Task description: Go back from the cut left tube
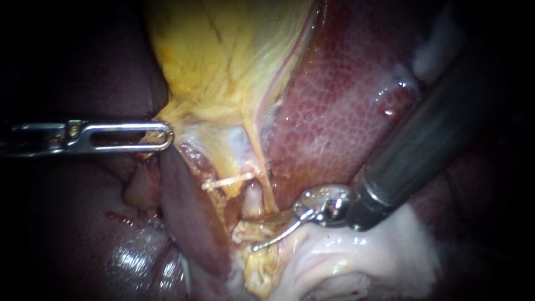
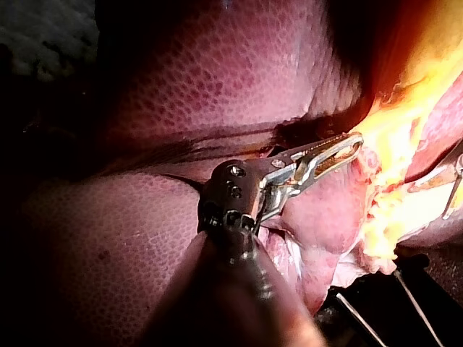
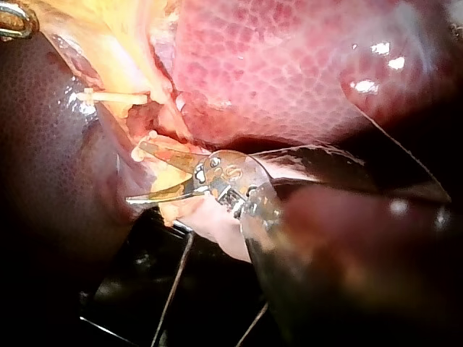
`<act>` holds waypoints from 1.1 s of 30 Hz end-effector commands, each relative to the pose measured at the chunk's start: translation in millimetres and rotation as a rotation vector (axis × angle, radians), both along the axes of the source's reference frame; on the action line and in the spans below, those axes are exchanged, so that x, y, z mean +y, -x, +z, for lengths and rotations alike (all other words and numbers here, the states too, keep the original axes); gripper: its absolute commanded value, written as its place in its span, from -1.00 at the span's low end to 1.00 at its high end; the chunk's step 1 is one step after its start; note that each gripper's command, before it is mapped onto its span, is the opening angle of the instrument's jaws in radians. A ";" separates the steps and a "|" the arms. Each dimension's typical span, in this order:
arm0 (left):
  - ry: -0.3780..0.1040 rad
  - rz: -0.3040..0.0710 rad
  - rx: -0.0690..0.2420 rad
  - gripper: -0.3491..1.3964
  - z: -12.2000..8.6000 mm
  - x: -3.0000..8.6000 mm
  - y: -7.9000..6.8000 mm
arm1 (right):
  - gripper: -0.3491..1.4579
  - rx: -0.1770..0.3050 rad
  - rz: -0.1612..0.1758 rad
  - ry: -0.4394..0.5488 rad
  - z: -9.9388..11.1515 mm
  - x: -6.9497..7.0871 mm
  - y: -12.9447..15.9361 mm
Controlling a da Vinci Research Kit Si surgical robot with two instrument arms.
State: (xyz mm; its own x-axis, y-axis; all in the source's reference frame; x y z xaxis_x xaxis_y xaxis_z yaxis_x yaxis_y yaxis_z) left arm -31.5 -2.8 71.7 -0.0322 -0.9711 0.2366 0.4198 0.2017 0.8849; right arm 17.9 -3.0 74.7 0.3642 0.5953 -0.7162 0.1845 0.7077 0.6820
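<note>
The retreat looks not yet made: the right instrument's end effector (image 1: 266, 229) is sitting at lower centre of the frame, its blades standing apart with nothing between them. It is lying just beside the left tube (image 1: 252, 202), which is appearing parted below its pale clip (image 1: 228, 181). Backing off toward the upper right is what is left. At left, the left instrument's end effector (image 1: 161, 135) is pinching the yellow gallbladder (image 1: 223, 67) edge. The wet liver (image 1: 334, 111) is glistening; darkness is hiding the room

Mottled maroon liver (image 1: 334, 111), yellow tissue (image 1: 223, 61), cream clip (image 1: 228, 181).
</note>
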 end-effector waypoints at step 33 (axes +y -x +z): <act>0.013 0.033 -0.005 -1.00 6.6 -2.5 8.8 | 0.97 -0.066 0.125 0.134 -7.9 7.4 8.7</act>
State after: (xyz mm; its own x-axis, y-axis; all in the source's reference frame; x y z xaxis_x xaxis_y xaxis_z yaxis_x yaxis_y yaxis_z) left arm -40.7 -5.3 78.4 -0.0039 -0.9680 0.2508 0.4072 0.2275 0.8846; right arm 9.2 4.4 66.8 0.3417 0.5403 -0.7689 0.0469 0.8074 0.5882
